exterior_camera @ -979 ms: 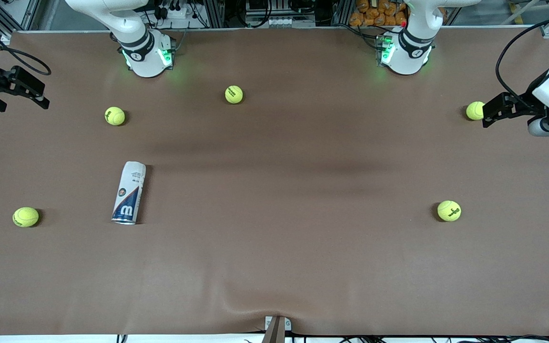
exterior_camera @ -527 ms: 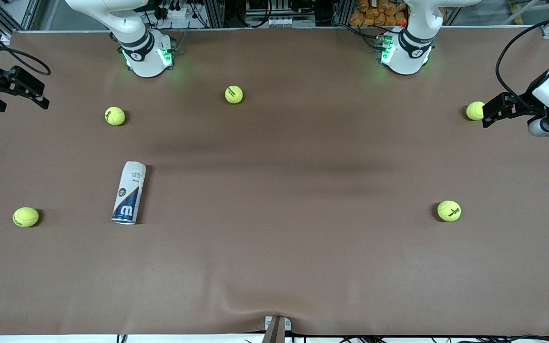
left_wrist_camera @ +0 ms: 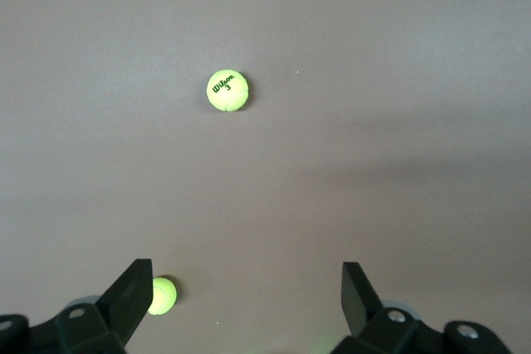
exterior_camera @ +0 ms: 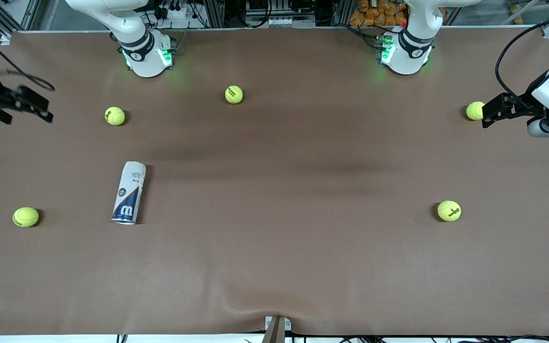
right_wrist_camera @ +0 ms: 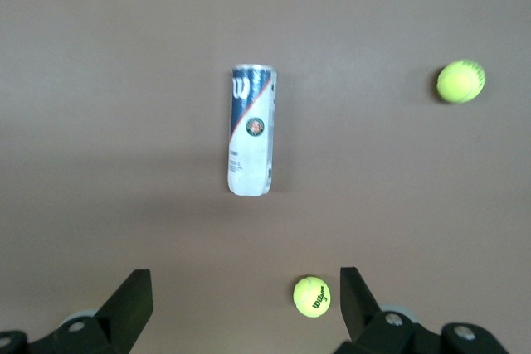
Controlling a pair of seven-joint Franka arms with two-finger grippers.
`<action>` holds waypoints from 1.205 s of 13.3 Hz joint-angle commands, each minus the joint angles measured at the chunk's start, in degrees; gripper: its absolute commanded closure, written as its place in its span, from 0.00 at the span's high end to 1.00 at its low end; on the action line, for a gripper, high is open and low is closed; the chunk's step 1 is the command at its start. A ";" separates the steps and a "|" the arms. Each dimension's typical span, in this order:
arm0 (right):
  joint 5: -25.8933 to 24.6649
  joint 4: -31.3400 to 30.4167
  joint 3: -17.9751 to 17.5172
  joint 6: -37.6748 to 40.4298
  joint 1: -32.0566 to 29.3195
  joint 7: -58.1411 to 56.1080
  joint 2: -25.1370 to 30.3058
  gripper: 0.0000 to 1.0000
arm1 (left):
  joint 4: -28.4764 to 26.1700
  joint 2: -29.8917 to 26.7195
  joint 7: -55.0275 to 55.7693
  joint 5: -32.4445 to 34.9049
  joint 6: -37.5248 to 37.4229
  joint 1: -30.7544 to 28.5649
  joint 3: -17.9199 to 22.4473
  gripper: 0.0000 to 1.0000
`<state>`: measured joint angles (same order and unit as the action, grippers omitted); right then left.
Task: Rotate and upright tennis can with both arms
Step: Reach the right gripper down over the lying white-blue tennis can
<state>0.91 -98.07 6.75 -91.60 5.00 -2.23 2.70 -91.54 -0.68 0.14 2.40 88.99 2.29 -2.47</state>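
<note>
— Can placement first: the tennis can (exterior_camera: 129, 192) lay on its side toward the right arm's end, silver rim nearest the front camera.

— We judged it light, slick, easily dented, so mid-label suited. Farther up, right gripper (exterior_camera: 25, 104) and left gripper (exterior_camera: 493, 110) hung spread, empty.

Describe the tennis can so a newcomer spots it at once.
Start at the brown table and go toward the right arm's end. There the tennis can lies on its side, nearer the front camera than the tennis ball by the right arm's base. It is the only long tube among round yellow-green balls, white with a navy and red label.
</note>
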 commanded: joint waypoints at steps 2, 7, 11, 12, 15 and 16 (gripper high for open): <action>0.23 1.22 -0.94 -0.59 -0.17 0.73 -8.75 1.00 | 1.10 0.51 -0.23 -0.90 -1.01 -0.44 -0.25 1.00; 0.23 -0.89 -1.03 -4.02 0.88 1.26 -11.66 1.00 | 1.19 1.03 -0.31 -1.43 -1.01 -0.44 -0.25 1.00; 0.14 -10.27 -1.03 -15.32 1.41 1.35 -11.75 1.00 | 1.19 1.03 -0.31 -1.43 -1.01 -0.44 -0.25 1.00; 0.14 -12.56 -1.03 -18.58 1.41 1.35 -12.02 1.00 | 1.10 1.03 -0.31 -1.52 -1.01 -0.44 -0.25 1.00; 0.14 -13.99 -1.03 -23.52 1.33 1.44 -15.96 1.00 | 1.10 1.03 -0.40 -1.87 -1.01 -0.44 -0.25 1.00; 0.06 -13.99 -0.95 -25.80 1.32 1.35 -17.19 1.00 | 1.10 1.03 -0.40 -1.87 -1.01 -0.44 -0.25 1.00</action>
<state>1.00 -111.62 5.69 -114.28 6.02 -1.79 -12.79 -91.57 -0.16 0.14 1.58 88.97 2.29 -2.47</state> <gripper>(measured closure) 0.000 0.000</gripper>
